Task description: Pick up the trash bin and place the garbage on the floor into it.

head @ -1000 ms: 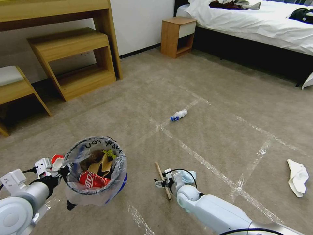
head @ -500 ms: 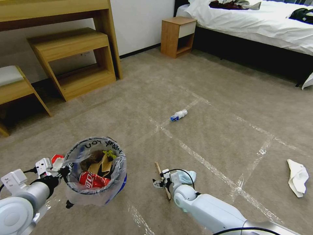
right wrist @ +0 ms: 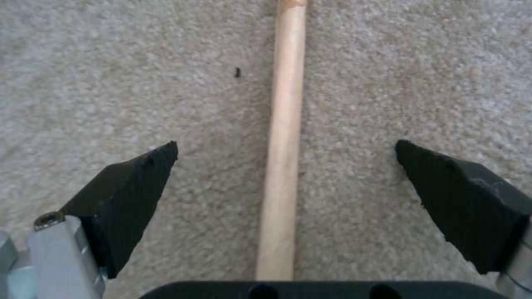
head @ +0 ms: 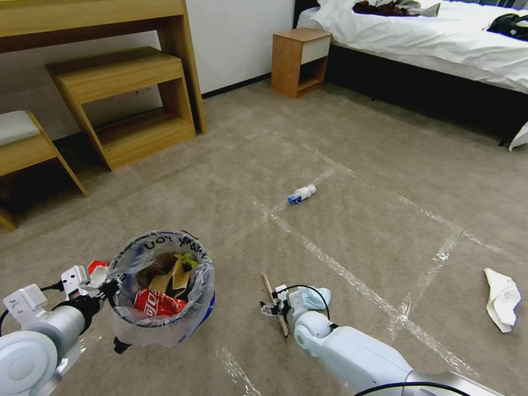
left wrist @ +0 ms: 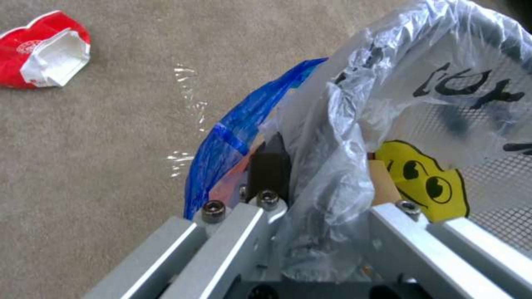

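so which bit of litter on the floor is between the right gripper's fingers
The wooden stick, lying between the open right gripper; the mask, bottle and tissue lie apart.

White arms (head: 357, 352), black cables, black wedge fingertips (right wrist: 127, 199), seemingly rubber.

A: What's lying between the right gripper's (right wrist: 285, 151) matt black rubbery fingers (right wrist: 130, 195)?
B: A smooth pale wooden stick (right wrist: 282, 137), resting on the rough short-pile carpet (right wrist: 139, 83).
A: And beside the left's brushed-metal fingers (left wrist: 222, 245)?
B: Crinkly glossy clear plastic lining the trash bin (left wrist: 332, 137).
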Motion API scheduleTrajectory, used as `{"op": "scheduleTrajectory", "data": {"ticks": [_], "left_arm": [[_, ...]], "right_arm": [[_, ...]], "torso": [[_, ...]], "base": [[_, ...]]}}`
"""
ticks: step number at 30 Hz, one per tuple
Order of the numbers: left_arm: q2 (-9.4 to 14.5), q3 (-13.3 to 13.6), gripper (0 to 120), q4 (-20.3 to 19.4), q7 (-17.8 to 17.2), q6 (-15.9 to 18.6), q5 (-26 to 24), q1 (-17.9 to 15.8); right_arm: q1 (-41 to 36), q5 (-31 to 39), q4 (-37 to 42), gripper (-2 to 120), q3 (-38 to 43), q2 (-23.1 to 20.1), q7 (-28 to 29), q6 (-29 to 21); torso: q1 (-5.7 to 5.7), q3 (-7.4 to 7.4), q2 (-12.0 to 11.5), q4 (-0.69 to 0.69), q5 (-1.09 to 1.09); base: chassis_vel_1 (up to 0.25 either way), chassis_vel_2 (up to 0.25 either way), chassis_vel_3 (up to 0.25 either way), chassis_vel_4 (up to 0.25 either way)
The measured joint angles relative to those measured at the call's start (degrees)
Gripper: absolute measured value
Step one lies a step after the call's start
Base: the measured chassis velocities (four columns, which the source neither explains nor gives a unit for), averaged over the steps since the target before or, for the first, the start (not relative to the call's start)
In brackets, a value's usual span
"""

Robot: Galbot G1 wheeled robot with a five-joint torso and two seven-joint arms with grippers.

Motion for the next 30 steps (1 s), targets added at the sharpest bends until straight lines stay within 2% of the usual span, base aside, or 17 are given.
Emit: {"op": "scheduleTrajectory", "data": {"ticks": [17, 28, 30], "left_arm": [[0.35, 0.24, 0, 0.29, 0.08, -0.16, -0.13, -0.43], [0.40, 0.84, 0, 0.49, 0.33, -0.44, 0.36, -0.52], [0.45, 0.95, 0, 0.60, 0.46, -0.48, 0.54, -0.58]], "right_arm": [[0.46, -1.49, -2.82, 99, -0.56, 1.40, -0.03, 0.43], [0.64, -2.46, -2.29, 74, -0.75, 0.71, 0.51, 0.64], [0.64, -2.25, -1.72, 67, -0.66, 0.38, 0.72, 0.64]], "torso": [[0.00, -0.01, 0.01, -0.01, 0.00], [0.00, 0.00, 0.01, 0.02, 0.02], [0.00, 0.01, 0.00, 0.03, 0.03]], "base": [[0.000, 0.000, 0.000, 0.000], [0.000, 0.000, 0.000, 0.000], [0.000, 0.000, 0.000, 0.000]]}}
